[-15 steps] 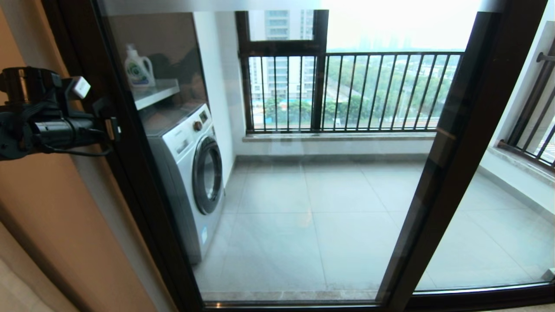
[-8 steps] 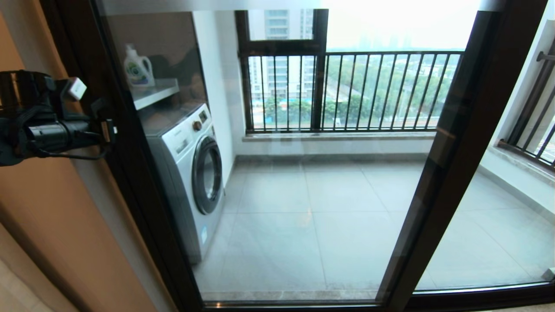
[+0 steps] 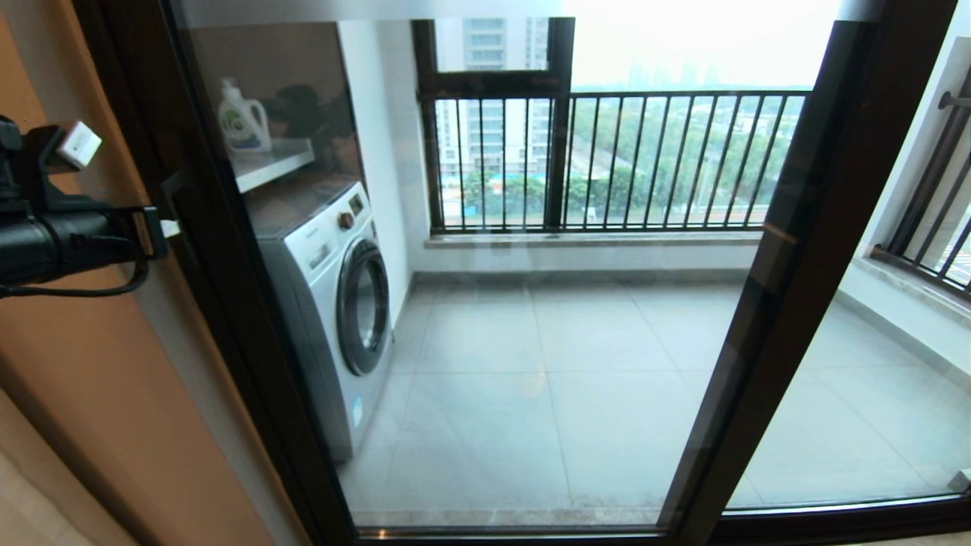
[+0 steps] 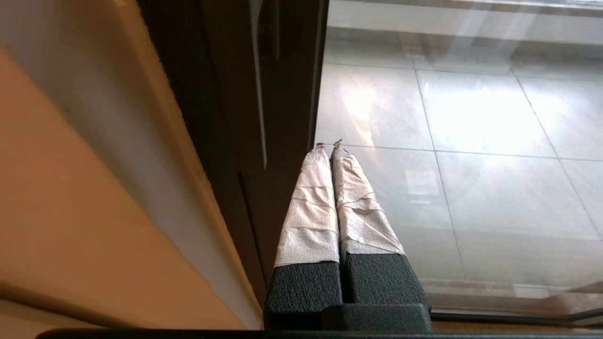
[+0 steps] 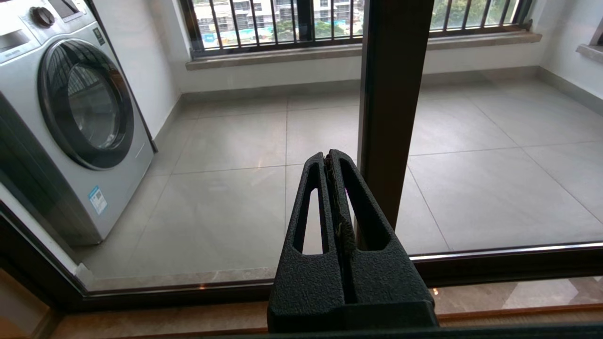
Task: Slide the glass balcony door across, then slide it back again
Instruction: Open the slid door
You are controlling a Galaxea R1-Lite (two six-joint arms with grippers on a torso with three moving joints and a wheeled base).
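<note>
The glass balcony door (image 3: 531, 341) stands with its dark left upright (image 3: 220, 288) against the wall-side jamb. A short dark bar handle (image 3: 173, 199) shows on that upright. My left gripper (image 3: 168, 227) is beside the handle on its left at about its height, and I cannot tell whether it touches. In the left wrist view its white-taped fingers (image 4: 311, 202) are pressed together with nothing between them, and the gripper (image 4: 330, 143) points along the dark upright (image 4: 287, 94). My right gripper (image 5: 330, 155) is shut and empty, low before the middle upright (image 5: 391, 94).
Behind the glass are a washing machine (image 3: 334, 303), a detergent bottle (image 3: 243, 117) on a shelf, and the barred window (image 3: 607, 159). An orange wall (image 3: 76, 379) is at the left. A second dark-framed glass panel (image 3: 872, 379) is on the right.
My left arm has drawn back to the left, away from the door's upright and handle. The door itself has not shifted.
</note>
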